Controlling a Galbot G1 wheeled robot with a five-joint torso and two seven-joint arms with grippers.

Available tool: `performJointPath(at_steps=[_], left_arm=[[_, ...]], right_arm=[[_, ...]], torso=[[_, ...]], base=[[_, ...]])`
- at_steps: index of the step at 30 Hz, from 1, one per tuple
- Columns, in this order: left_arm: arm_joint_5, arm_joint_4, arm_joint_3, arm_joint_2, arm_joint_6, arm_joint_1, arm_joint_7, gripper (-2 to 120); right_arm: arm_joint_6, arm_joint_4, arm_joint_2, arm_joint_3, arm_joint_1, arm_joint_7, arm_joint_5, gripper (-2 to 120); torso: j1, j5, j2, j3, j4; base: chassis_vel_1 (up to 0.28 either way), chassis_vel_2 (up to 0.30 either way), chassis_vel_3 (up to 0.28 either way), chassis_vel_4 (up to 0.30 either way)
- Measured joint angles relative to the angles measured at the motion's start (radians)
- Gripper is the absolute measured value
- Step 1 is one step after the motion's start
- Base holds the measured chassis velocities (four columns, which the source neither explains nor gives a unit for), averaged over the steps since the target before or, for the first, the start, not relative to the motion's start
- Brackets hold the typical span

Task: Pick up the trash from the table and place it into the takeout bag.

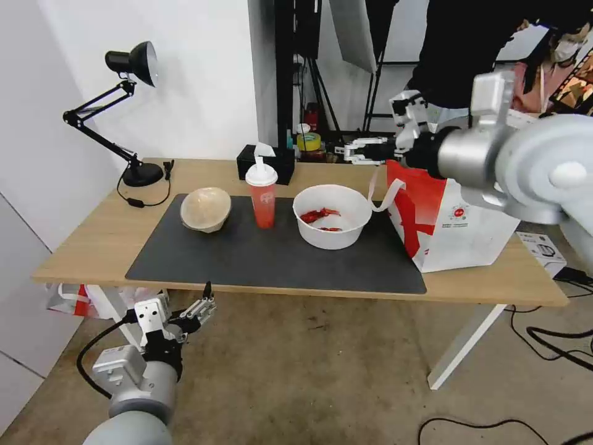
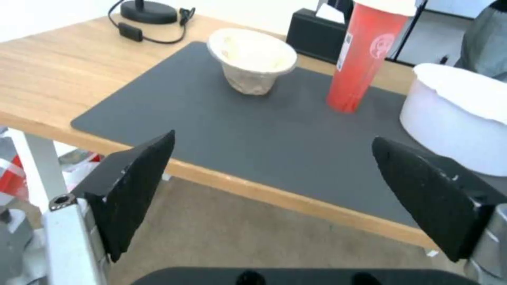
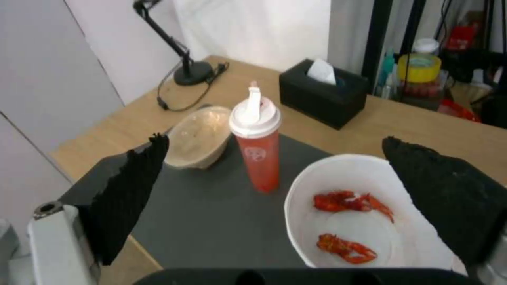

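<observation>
Three pieces of trash are lined up on a dark grey mat [image 1: 272, 259] on the table [image 1: 92, 241]: a beige bowl [image 1: 206, 209] sitting upright towards the robot's left, a red drink cup [image 1: 262, 196] with a white domed lid standing upright in the middle, and a white round bowl [image 1: 332, 216] in which red scraps [image 1: 318, 215] are seen. The takeout bag [image 1: 454, 222], white and red with a small round red logo, is stood at the robot's right end of the light-wood tabletop, just beside the white bowl, with one white strap hanging towards it.

The right gripper [image 1: 351, 151] is held above the far side of the table, near the bag's top, its fingers [image 3: 129, 182] spread wide apart with nothing between them. The left gripper [image 1: 204, 303] is kept low, in front of the table's near edge and a little above the tabletop's height, also spread and empty.

A black tissue box [image 1: 265, 162] and a black desk lamp [image 1: 126, 111] are placed along the far edge, against a white wall. Black stands and cluttered shelving are seen behind. The floor is brownish bare concrete, with black cables at the right.
</observation>
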Motion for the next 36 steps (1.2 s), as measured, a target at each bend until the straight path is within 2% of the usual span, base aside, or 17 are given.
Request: performJointPath(at_steps=[3,8,16,22,27,30,36], left_arm=[[0.010,0.000,0.001,-0.011,-0.007,0.004,0.003,100],[0.018,0.000,0.001,-0.026,-0.014,0.001,0.006,100],[0.024,0.000,0.001,-0.033,-0.026,0.004,0.022,100],[0.031,0.000,0.000,-0.034,-0.029,-0.001,0.024,100],[0.049,0.000,0.002,-0.038,-0.037,-0.001,0.028,100],[0.067,0.000,0.005,-0.039,-0.044,-0.001,0.030,100],[0.078,0.000,0.005,-0.040,-0.051,-0.006,0.031,100]], right_arm=[[0.001,-0.015,0.005,-0.071,0.058,0.019,0.002,100],[0.003,-0.025,0.019,-0.131,0.082,0.043,0.013,100],[0.006,-0.036,0.046,-0.175,0.103,0.152,0.096,100],[0.006,-0.043,0.059,-0.198,0.107,0.178,0.103,100],[0.007,-0.044,0.058,-0.244,0.111,0.146,0.038,100],[0.007,-0.061,0.054,-0.303,0.133,0.078,-0.068,100],[0.007,-0.106,0.056,-0.373,0.183,-0.015,-0.146,100]], torso=[[0.000,0.0001,0.000,0.000,0.0000],[0.000,0.0001,0.000,0.000,0.0000],[0.000,0.0001,0.000,0.000,0.0000],[0.000,0.0001,0.000,0.000,0.0000],[0.000,0.0002,0.000,0.000,0.0000],[0.000,0.0002,0.000,0.000,0.0000],[0.000,0.0001,0.000,0.000,0.0000]], base=[[0.000,0.000,0.000,0.000],[0.002,0.001,0.021,-0.003],[0.000,0.000,0.006,-0.001],[0.000,0.000,0.000,0.000],[0.000,0.000,0.000,0.000],[0.000,0.000,0.000,0.000],[0.000,0.000,0.000,0.000]])
